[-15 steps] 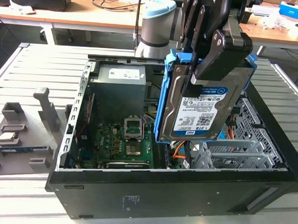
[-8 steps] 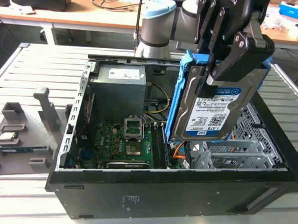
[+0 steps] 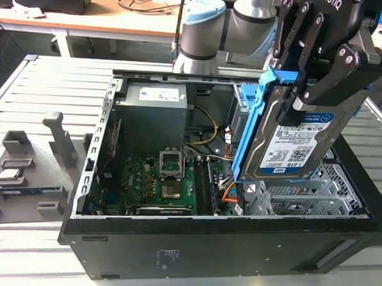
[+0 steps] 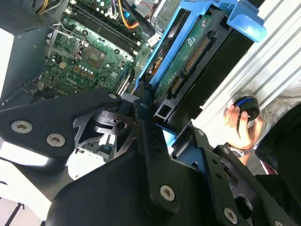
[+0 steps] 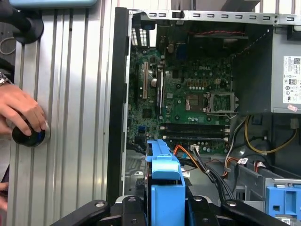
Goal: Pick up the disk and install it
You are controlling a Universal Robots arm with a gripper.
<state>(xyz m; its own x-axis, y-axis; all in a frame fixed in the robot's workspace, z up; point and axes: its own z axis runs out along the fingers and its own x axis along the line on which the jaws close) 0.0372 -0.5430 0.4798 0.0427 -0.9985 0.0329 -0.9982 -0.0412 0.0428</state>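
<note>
Black linkage fingers of the tool are clamped on the disk, holding it lifted and tilted above the open computer case. Its blue bracket frames the metal body; the label faces the exterior view. Directly beneath the tool sits the drive cage; beyond it lie the motherboard and the power supply. Judgement: the disk is rigid, fairly heavy for its size and shock-sensitive; the grip belongs on the metal flanks, since the bracket may flex. Outside the case, a person's hand rests on a round knob on the slatted bench.
</note>
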